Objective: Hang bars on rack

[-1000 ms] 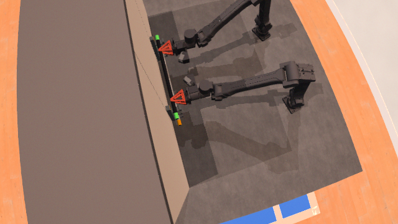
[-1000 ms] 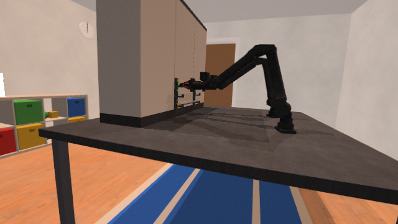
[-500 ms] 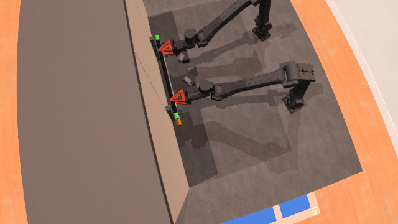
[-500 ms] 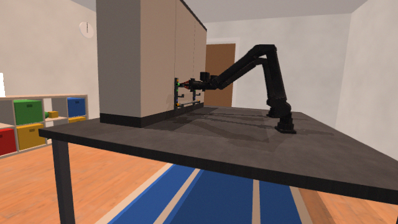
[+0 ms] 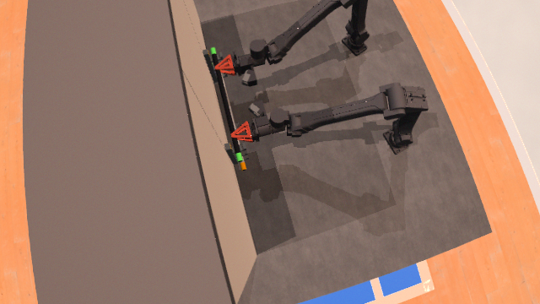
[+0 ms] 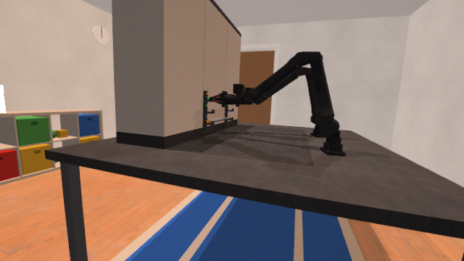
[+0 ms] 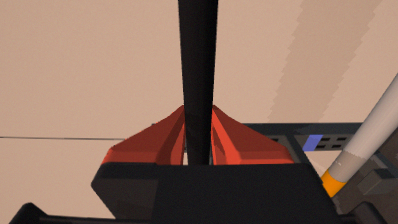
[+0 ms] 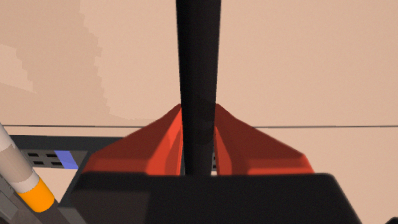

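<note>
Bar [image 5: 225, 107] [image 6: 207, 98] [image 7: 198, 60] [image 8: 198, 60], green-ended, runs level along wall [image 5: 211, 139] [image 6: 185, 72] [image 7: 75, 75] [image 8: 300, 60], left end effector [image 5: 233, 134] [image 6: 212, 98] [image 7: 198, 110] and right end effector [image 5: 217, 67] [image 8: 198, 112] gripping it.

No legible txt or nos. are showing. Color labels are sitting on the rack uprights [image 6: 205, 109] [image 7: 330, 128] [image 8: 50, 142], toward the bench edge opp. the arm bases: a blue label [image 7: 312, 143] [image 8: 66, 159] on each, plus orange [image 6: 206, 93] & green [image 6: 206, 105] on the nearer one in the ext. view.

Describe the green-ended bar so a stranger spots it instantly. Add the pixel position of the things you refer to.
Find the tan wall [image 5: 211, 148] [image 6: 185, 72] [image 7: 75, 60] [image 8: 300, 60], then the dark rack [image 5: 229, 153] [image 6: 205, 110] [image 7: 330, 127] [image 8: 50, 142] on its face. The green-ended bar [image 5: 224, 105] [image 6: 207, 98] [image 7: 199, 65] [image 8: 199, 65] is black, sitting above the pale orange-ended bar [image 5: 243, 165] [image 6: 219, 120] [image 7: 372, 127] [image 8: 12, 162].
</note>
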Robot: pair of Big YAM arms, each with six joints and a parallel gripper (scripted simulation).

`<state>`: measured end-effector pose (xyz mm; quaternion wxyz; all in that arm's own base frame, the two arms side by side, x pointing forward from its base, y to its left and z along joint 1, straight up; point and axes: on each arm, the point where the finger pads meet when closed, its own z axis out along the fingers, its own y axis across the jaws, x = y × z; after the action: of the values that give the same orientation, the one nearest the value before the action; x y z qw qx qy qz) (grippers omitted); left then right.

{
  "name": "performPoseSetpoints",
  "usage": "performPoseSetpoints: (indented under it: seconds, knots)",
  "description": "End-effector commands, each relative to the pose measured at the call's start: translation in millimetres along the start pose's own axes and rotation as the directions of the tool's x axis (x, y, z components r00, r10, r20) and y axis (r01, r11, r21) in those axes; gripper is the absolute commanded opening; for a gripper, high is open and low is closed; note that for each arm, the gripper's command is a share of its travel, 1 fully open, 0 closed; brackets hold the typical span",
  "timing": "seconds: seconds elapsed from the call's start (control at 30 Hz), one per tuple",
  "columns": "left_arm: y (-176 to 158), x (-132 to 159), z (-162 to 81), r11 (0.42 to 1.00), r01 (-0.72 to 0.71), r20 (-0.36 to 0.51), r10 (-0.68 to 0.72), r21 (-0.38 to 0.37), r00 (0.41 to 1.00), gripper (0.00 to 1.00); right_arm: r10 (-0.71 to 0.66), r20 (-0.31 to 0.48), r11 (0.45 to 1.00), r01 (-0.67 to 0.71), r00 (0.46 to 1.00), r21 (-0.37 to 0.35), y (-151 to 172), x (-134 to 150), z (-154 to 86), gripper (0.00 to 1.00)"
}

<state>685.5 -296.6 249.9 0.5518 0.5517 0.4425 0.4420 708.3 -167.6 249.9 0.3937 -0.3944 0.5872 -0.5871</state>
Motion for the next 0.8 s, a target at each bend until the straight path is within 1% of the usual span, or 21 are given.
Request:
performPoseSetpoints:
  seconds: [0.0,0.77]
  knots:
    - [43.3,6.1,16.9,0.997,0.034,-0.01,-0.035,-0.074,0.999,0.0,0.022,-0.012,0.999,-0.021,1.0,0.039,-22.9,8.2,14.3,0.0]
    - [45.0,6.1,15.1,0.997,0.034,-0.01,-0.035,-0.074,0.999,0.0,0.022,-0.012,0.999,-0.021,1.0,0.039,-24.6,8.2,12.5,0.0]
